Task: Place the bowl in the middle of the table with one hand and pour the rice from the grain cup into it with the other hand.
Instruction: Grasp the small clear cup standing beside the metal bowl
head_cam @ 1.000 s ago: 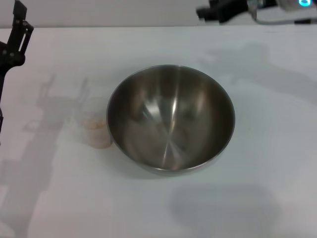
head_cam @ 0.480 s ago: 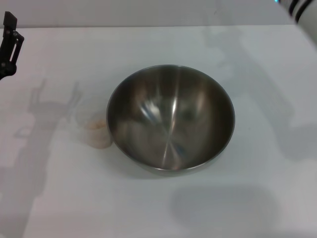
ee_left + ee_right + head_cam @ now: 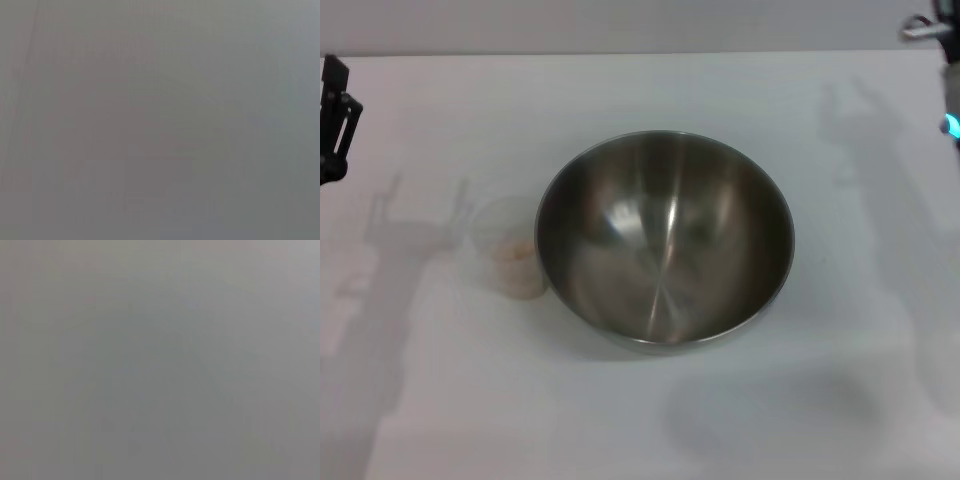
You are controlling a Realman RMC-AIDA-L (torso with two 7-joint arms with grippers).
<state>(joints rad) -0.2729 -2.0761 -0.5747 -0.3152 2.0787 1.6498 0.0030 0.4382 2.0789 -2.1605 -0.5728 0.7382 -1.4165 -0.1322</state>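
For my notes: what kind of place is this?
Probably a robot test bench, not a kitchen: a plain white table holding only a steel bowl and a small cup of rice.

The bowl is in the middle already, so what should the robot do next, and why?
Probably bring the left gripper down to the grain cup and grasp it. The bowl sits empty mid-table, while the rice is in the cup, which stands upright close beside the bowl on the robot's left. The left gripper is off at the table's left edge, holding nothing.
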